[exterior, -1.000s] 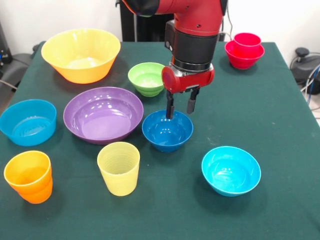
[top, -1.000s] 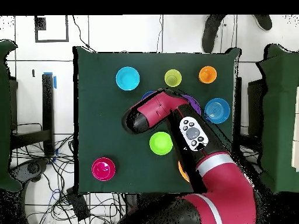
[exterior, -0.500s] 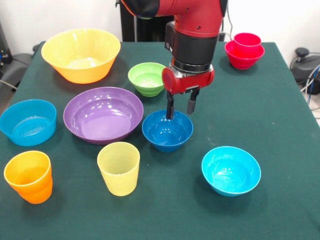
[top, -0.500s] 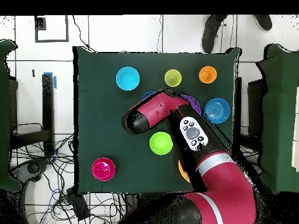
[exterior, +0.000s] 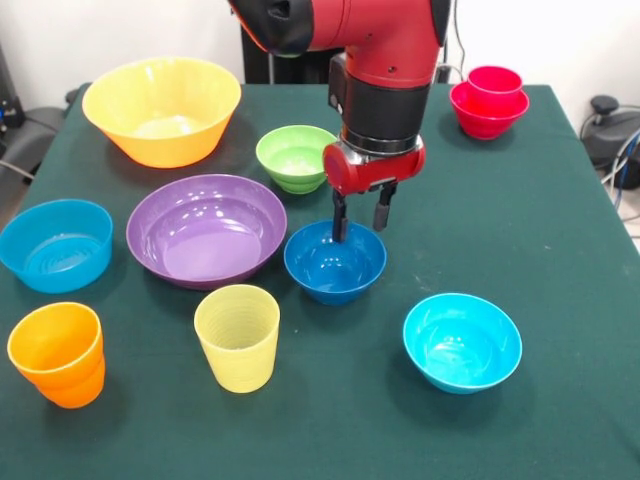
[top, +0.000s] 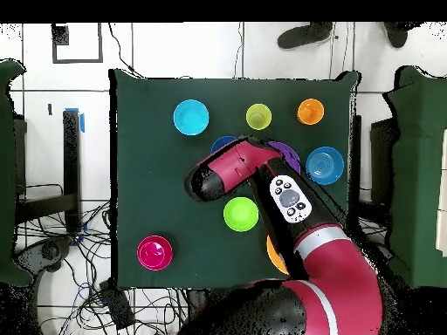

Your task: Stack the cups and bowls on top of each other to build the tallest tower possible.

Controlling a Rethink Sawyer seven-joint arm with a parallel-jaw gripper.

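Blue, straight-sided, the leftmost bowl (exterior: 55, 243) sits above the orange cup (exterior: 57, 352) at the table's left edge. Next come the yellow-orange bowl (exterior: 161, 108) at the back, the purple bowl (exterior: 206, 229) and the ribbed yellow cup (exterior: 237, 336). Beside the lime bowl (exterior: 293, 157), the gripper (exterior: 359, 217) hangs with its fingers fully parted over the far rim of the dark blue bowl (exterior: 335, 262) (one finger inside, one just outside). Right of it stands the cyan bowl (exterior: 462, 341); the red cup nested in the red bowl (exterior: 488, 108) is well apart, at the far right corner.
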